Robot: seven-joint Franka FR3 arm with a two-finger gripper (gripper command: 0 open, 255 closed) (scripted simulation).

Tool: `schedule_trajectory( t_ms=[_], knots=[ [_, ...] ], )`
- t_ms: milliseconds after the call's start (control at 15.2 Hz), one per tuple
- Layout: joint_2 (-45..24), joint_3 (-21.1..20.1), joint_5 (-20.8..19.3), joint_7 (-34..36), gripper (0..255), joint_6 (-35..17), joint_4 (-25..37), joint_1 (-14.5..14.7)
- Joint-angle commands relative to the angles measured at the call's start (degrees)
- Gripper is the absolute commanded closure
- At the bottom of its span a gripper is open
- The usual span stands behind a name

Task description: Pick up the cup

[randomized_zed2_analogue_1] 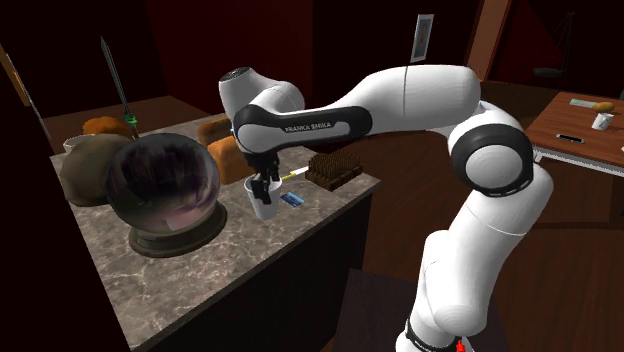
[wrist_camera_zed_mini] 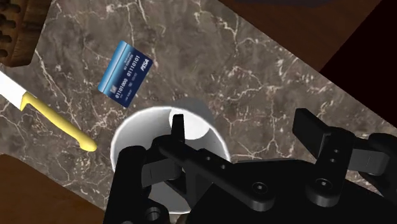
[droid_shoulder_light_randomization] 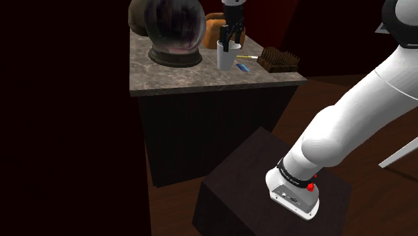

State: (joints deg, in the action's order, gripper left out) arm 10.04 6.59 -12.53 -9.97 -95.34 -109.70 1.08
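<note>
- The cup (droid_shoulder_light_randomization: 226,59) (randomized_zed2_analogue_1: 263,208) (wrist_camera_zed_mini: 135,135) is white and stands upright on the marble table (droid_shoulder_light_randomization: 174,77), near the edge that faces the stand, between the glass ball (droid_shoulder_light_randomization: 175,27) and the brush (droid_shoulder_light_randomization: 278,59).
- The gripper (droid_shoulder_light_randomization: 231,37) (randomized_zed2_analogue_1: 262,185) (wrist_camera_zed_mini: 245,130) points down at the cup with its fingers wide apart, clasping nothing.
- One finger (wrist_camera_zed_mini: 178,127) is inside the cup. The other is outside, clear of the wall.
- A blue card (wrist_camera_zed_mini: 126,71) and a yellow-handled knife (wrist_camera_zed_mini: 57,121) lie just beside the cup.

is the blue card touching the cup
No, a strip of bare counter separates the blue card from the cup.
</note>
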Motion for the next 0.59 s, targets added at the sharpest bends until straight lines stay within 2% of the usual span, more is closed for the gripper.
schedule_trajectory(
  t_ms=[0, 132, 528],
  knots=[
    [-4.6, 0.2, -0.7, -2.3, 0, -0.7, 4.2, 0.1],
    [-8.3, 0.2, -1.1, -4.1, 0, -0.7, 8.1, 0.1],
    [-8.3, 0.3, -1.3, -3.1, 0, -5.2, 3.5, 0.0]
  ],
)
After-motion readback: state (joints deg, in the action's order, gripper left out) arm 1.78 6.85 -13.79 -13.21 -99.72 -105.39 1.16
